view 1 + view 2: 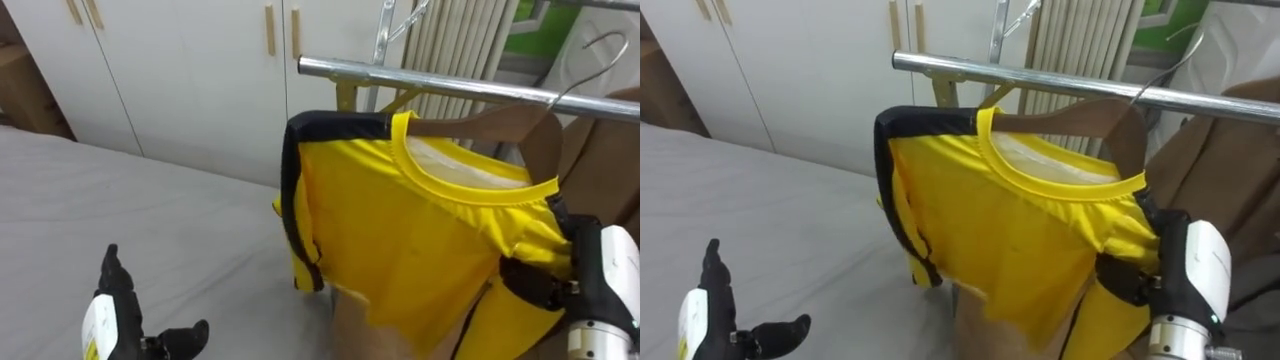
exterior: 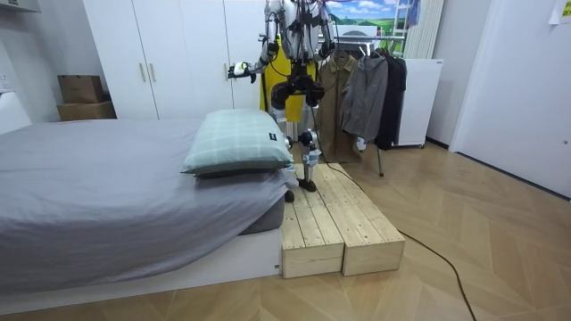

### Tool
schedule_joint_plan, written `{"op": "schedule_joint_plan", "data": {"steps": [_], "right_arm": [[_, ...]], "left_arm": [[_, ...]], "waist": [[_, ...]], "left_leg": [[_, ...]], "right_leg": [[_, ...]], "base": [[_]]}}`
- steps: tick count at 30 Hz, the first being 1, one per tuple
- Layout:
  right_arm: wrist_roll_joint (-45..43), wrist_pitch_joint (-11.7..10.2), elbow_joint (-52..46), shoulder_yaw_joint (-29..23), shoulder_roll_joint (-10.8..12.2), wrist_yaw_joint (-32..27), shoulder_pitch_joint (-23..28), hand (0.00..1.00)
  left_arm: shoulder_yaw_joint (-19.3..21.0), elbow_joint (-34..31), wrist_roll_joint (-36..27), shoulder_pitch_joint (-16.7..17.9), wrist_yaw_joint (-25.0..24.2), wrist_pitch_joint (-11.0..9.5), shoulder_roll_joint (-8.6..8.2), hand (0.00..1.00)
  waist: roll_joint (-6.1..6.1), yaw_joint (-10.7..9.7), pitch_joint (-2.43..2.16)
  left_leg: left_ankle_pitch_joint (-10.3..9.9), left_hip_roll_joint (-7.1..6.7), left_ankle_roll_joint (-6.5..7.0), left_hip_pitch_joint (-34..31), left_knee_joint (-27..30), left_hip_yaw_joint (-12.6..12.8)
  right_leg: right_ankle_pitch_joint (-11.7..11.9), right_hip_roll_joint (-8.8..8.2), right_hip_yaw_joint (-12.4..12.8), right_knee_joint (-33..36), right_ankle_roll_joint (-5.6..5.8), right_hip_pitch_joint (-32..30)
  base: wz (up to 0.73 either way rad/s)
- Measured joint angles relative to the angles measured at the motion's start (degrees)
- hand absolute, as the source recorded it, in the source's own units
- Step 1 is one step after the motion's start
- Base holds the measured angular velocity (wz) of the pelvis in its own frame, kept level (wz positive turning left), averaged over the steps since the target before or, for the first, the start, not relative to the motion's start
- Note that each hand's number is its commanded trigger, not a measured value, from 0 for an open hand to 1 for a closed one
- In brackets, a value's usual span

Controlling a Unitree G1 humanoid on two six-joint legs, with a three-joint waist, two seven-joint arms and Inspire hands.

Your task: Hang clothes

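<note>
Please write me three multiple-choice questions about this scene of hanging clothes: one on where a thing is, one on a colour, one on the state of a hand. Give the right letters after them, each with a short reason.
1. Where is the yellow long-sleeved shirt?
A. folded in a basket
B. on the brown wooden hanger, by the silver metal rail
C. spread over a chair

2. What colour is the trim along the shirt's shoulder and sleeve?
A. red
B. white
C. dark, near black

3. How is the left hand?
A. open, holding nothing
B. curled round a cup
C. pinching a sock

Right letters:
1 B: the hanger shows inside the shirt's collar, close to the rail.
2 C: a dark band edges the yellow cloth.
3 A: its fingers stand spread, with nothing in them.
</note>
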Motion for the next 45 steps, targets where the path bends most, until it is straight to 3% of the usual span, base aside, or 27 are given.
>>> {"op": "schedule_joint_plan", "data": {"steps": [4, 9, 16, 29, 36, 45], "right_arm": [[2.1, 0.6, 0.3, 0.0, -2.9, 1.2, -0.6, 1.0], [3.3, 0.9, 3.9, -0.1, -3.4, 3.7, -4.6, 1.0], [3.4, 1.0, 7.4, -0.1, -3.5, 8.1, -7.7, 1.0], [5.2, 0.6, 9.9, -0.1, -4.4, 12.4, -9.7, 1.0], [5.9, 0.1, 12.3, -1.6, -5.1, 15.2, -10.2, 1.0], [8.4, -0.9, 19.0, -1.7, -6.5, 18.7, -14.7, 1.0]], "left_arm": [[0.0, 0.0, 0.0, 0.0, 0.0, 0.0, 0.29, 0.0], [0.1, -0.4, 0.2, 0.0, -0.2, 0.1, 2.42, 0.0], [1.8, -1.2, 0.8, -0.7, -0.1, 0.1, 3.01, 0.0], [2.1, -1.1, 2.5, -0.7, -0.2, 0.4, 2.57, 0.0], [2.5, -1.1, 4.1, -0.6, -0.6, 0.4, 2.14, 0.0], [2.8, -2.8, 4.1, -0.8, -0.4, 0.2, 2.29, 0.0]], "waist": [[-0.67, 0.9, -0.09], [-1.75, 0.9, -0.03], [-1.91, 1.1, -0.04], [-2.19, 1.2, -0.03], [-2.3, 2.5, -0.11], [-2.54, 2.5, -0.1]], "left_leg": [[0.0, 0.02, 0.0, 0.0, 0.0, -0.2], [0.0, 0.05, 0.0, 0.0, 0.0, -0.4], [0.0, -0.01, -0.01, -0.3, 0.0, -0.9], [0.1, -0.05, -0.2, -0.6, 0.0, -2.0], [0.2, -0.06, -0.3, -0.6, 0.2, -2.2], [0.3, -0.11, -0.55, -0.6, 0.3, -2.4]], "right_leg": [[0.0, -0.01, 0.0, 0.0, -0.02, 0.1], [0.1, -0.03, -0.3, -0.1, -0.11, 0.1], [0.1, -0.25, -1.3, -0.6, -0.11, 0.1], [0.1, -0.28, -1.8, 0.0, -0.19, -0.4], [0.1, -0.33, -2.0, 0.2, -0.19, -0.3], [0.1, -0.44, -2.4, 0.6, -0.19, -0.5]], "base": [[0.0], [0.02], [0.07], [0.02], [0.0], [0.0]]}}
